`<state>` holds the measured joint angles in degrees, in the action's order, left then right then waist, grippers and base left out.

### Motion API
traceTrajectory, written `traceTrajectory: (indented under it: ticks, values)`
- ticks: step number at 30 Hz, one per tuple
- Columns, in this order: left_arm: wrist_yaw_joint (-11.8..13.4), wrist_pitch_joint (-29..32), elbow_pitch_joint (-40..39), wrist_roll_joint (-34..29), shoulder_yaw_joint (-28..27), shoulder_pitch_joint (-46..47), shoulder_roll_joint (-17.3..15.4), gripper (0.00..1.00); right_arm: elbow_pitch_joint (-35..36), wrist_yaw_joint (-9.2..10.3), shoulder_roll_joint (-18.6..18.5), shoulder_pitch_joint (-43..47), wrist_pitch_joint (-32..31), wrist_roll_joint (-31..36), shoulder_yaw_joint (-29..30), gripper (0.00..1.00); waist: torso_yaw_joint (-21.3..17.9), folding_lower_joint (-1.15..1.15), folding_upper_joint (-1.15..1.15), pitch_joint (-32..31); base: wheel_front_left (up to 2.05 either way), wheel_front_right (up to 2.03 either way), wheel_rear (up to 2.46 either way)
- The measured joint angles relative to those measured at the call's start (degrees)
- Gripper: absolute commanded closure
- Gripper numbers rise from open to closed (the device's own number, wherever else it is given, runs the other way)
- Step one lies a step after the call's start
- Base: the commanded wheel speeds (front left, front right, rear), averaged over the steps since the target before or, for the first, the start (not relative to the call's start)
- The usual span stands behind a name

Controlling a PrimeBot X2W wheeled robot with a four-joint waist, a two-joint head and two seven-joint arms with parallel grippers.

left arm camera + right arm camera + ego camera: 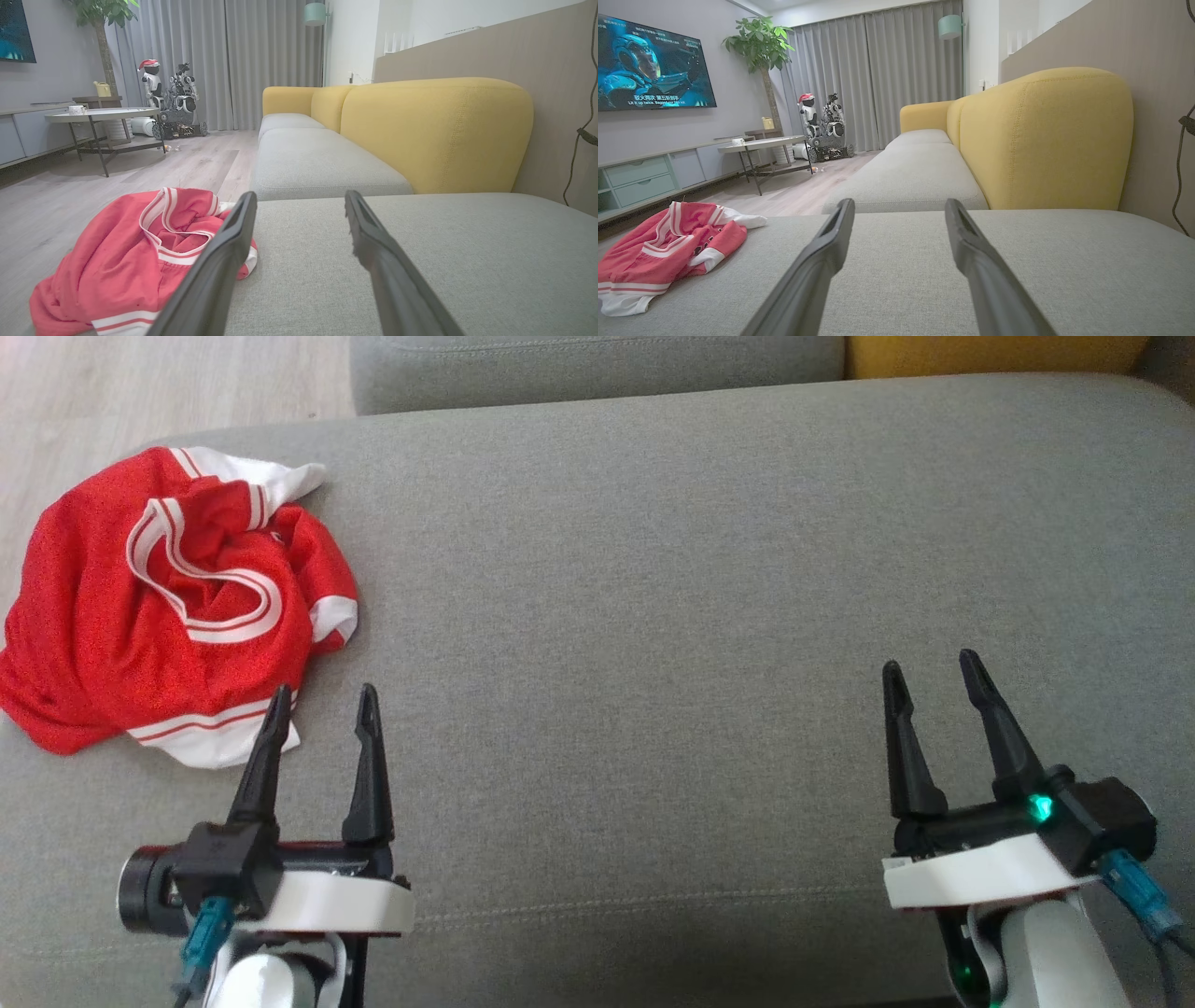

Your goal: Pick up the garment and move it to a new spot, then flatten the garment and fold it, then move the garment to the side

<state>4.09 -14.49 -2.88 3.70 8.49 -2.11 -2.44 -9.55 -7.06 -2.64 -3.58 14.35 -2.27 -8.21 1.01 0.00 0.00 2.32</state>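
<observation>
The garment (168,607) is a red jersey with white striped trim, crumpled in a heap at the left end of the grey sofa cushion (700,569). It also lies low on the left in the left wrist view (131,261) and in the right wrist view (668,247). My left gripper (322,702) stands open just right of the garment's near hem, its left fingertip at the white edge, nothing between the fingers. My right gripper (929,670) is open over bare cushion far to the right, holding nothing.
A second grey seat cushion (317,163) and yellow backrests (434,135) lie beyond. Wooden floor (93,186) borders the cushion's left end. Across the room stand a round table (103,114), a small robot (173,102), a plant and a television (649,65).
</observation>
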Motion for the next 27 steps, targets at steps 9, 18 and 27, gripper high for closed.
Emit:
traceTrajectory:
  ticks: [9, 18, 27]
  values:
    - [0.0, -0.1, 0.0, 0.0, -0.1, 0.1, 0.0, 0.0, 0.0, 0.0, 0.0, -0.1, 0.0, 0.0, 0.5, 0.0, 0.0, 0.0, 0.0, 0.8, 0.0, 0.0, 0.0]
    - [0.0, -0.1, 0.1, 0.0, 0.0, 0.1, 0.0, 0.0, 0.0, 0.0, 0.0, -0.1, 0.0, 0.3, 0.6, 0.0, 0.2, 0.0, 0.0, 0.8, 0.0, 0.0, 0.0]
    - [0.0, -0.1, 0.4, 0.0, 0.0, 0.1, 0.0, 0.0, 0.0, 0.0, 0.0, -0.1, 0.0, 1.0, 0.3, 0.0, 0.3, 0.0, 0.0, 0.7, 0.0, 0.0, 0.0]
